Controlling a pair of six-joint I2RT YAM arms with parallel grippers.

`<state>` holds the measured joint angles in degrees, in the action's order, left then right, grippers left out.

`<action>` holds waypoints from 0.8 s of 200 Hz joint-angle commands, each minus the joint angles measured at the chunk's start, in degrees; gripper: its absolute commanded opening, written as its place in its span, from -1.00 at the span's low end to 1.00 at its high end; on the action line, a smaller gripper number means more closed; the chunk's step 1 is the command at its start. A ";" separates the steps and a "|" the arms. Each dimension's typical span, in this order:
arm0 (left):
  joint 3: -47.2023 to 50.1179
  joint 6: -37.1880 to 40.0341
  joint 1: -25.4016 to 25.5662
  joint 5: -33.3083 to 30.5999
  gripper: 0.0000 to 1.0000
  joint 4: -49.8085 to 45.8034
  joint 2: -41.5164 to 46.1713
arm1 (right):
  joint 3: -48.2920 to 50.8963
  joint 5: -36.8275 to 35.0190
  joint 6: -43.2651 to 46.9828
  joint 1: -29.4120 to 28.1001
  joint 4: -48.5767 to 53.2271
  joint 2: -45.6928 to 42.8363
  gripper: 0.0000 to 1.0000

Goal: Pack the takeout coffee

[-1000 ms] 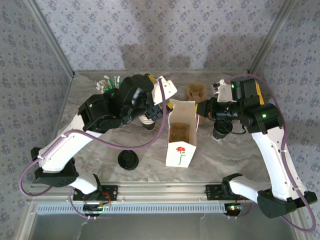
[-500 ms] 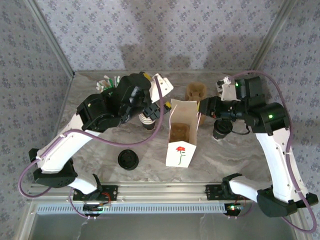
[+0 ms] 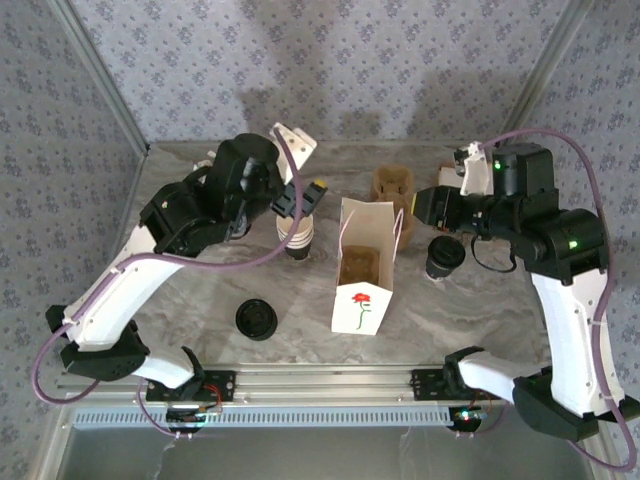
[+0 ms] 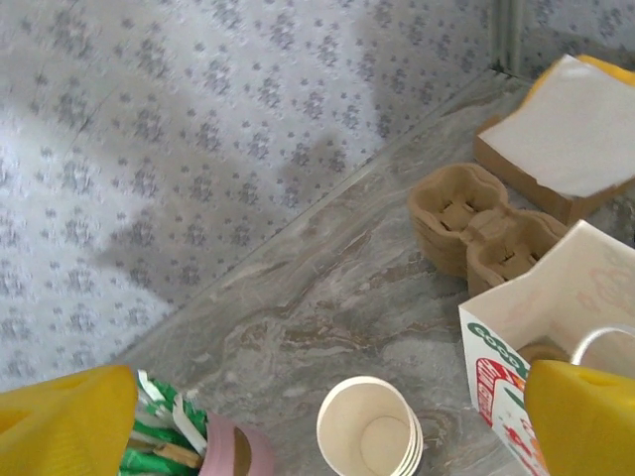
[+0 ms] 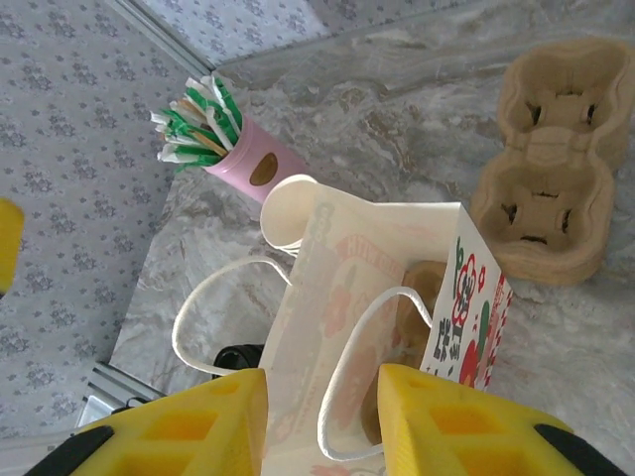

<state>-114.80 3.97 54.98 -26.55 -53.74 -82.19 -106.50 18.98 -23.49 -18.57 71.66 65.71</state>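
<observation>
- The takeout coffee [image 3: 445,257] stands upright on the desk [image 3: 200,290], right of centre in the top view. Its black lid is on.
- It is just beside the right wall of the white paper bag [image 3: 362,270], outside the bag, and no gripper is touching it.
- The bag stands open at the centre of the top view with a red flower print on its near face. 1 brown cup carrier [image 3: 357,265] sits inside it.
- The left gripper [image 4: 327,387] is spread as wide as it goes and has hold of nothing. In the left wrist view its 2 yellow fingers [image 4: 60,421] sit in the bottom corners.
- Under that gripper is the stack of lidless cups [image 4: 369,436], at the bottom centre of the left wrist view. The pink cup of straws [image 4: 213,446] stands just to the left of the stack.
- The right gripper [image 5: 322,382] is partly open, its 2 fingers standing a little apart at the bottom of the right wrist view.
- A white handle loop of the bag shows in the gap between those fingers, but they are not pinching it or anything else.
- In the top view this gripper hangs above the coffee, near the bag's upper right corner.
- A second empty carrier [image 3: 392,183] lies on the desk above the bag.
- 1 loose black lid [image 3: 256,320] lies at lower left of centre, well apart from the coffee.
</observation>
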 commanded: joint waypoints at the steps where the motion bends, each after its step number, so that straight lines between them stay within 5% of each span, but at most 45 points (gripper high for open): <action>1: -0.03 -7.93 -2.78 0.92 1.00 0.78 2.29 | -4.46 -1.10 2.82 -1.37 1.74 1.82 -0.29; 74: 1.05 -17.78 -6.38 11.46 0.99 -3.50 0.69 | -19.73 -10.35 2.77 -18.53 8.03 15.37 -0.30; 160: 9.86 -20.42 -5.87 20.25 1.00 2.83 2.60 | -23.31 -25.13 -5.23 -25.30 19.89 25.99 -0.37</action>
<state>-106.76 -14.76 48.75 -9.54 -54.59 -81.08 -128.09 0.91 -25.63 -42.68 85.67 90.87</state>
